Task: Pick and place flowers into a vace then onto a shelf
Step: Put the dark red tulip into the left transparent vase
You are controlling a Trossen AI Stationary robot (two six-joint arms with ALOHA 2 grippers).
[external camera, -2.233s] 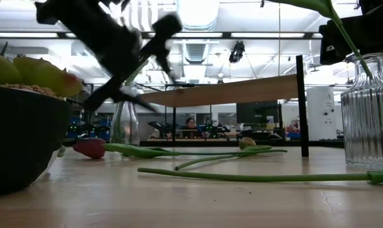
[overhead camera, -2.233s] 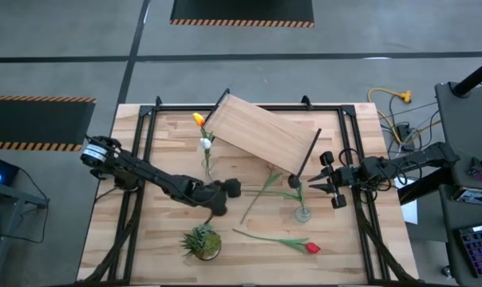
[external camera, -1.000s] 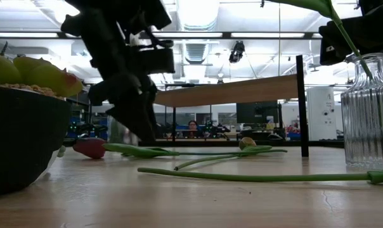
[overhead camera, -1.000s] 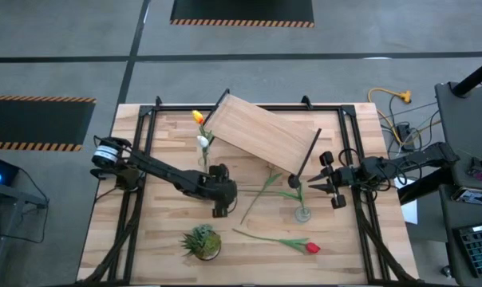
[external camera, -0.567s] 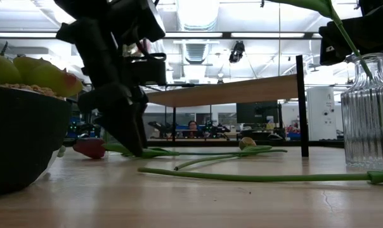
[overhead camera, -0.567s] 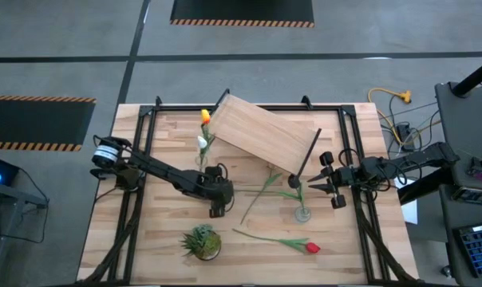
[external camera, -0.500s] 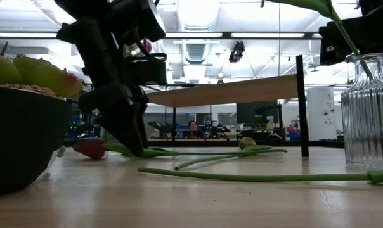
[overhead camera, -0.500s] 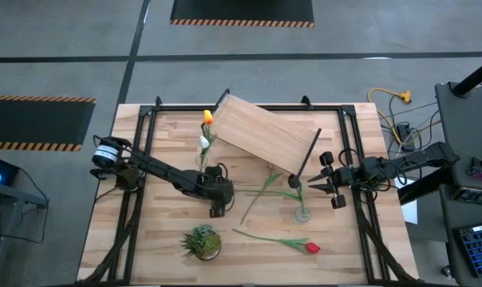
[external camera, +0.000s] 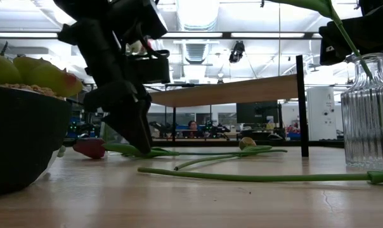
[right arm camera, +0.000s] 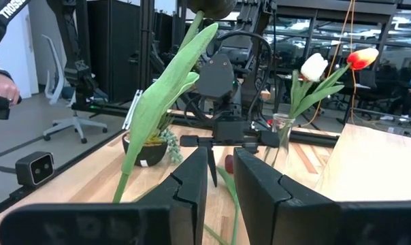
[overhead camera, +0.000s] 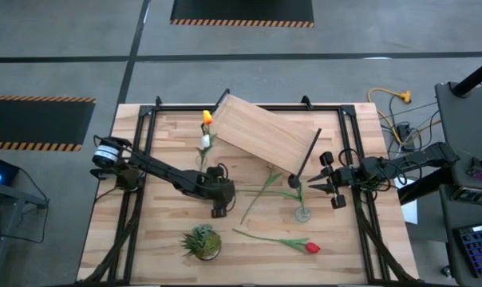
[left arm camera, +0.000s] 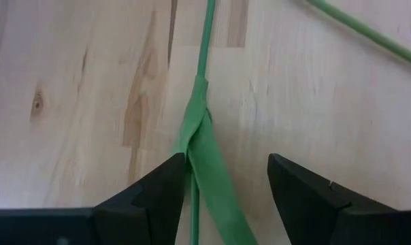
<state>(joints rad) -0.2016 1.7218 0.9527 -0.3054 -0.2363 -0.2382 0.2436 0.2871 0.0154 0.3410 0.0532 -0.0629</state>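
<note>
My left gripper (overhead camera: 219,210) is open and down at the tabletop near the table's middle. In the left wrist view its fingers (left arm camera: 227,163) stand on either side of the stem and leaf (left arm camera: 204,153) of a tulip (overhead camera: 257,195) that lies flat on the table. My right gripper (overhead camera: 311,185) hangs by the shelf's (overhead camera: 261,135) right leg, shut to a narrow slit (right arm camera: 220,160), beside a tulip (right arm camera: 166,95) standing in a ribbed glass vase (overhead camera: 302,211). A red tulip (overhead camera: 309,247) lies near the table's near edge. My left gripper touches nothing that I can make out; the leaf lies close beside one finger (left arm camera: 168,180). My right gripper has the vase tulip's stem (external camera: 344,31) passing close by it, and I cannot tell whether it touches the stem.
A second vase (overhead camera: 205,159) with a yellow and a white tulip stands at the shelf's left end. A bushy potted plant (overhead camera: 203,241) sits near the near edge, left of the red tulip. The shelf stands slantwise on black legs across the far half.
My left gripper has come down until its fingertips reach the tabletop at the lying tulip, shifting slightly sideways. The yellow tulip's head in the far-left vase has swung a little to the right. My right arm has kept still.
</note>
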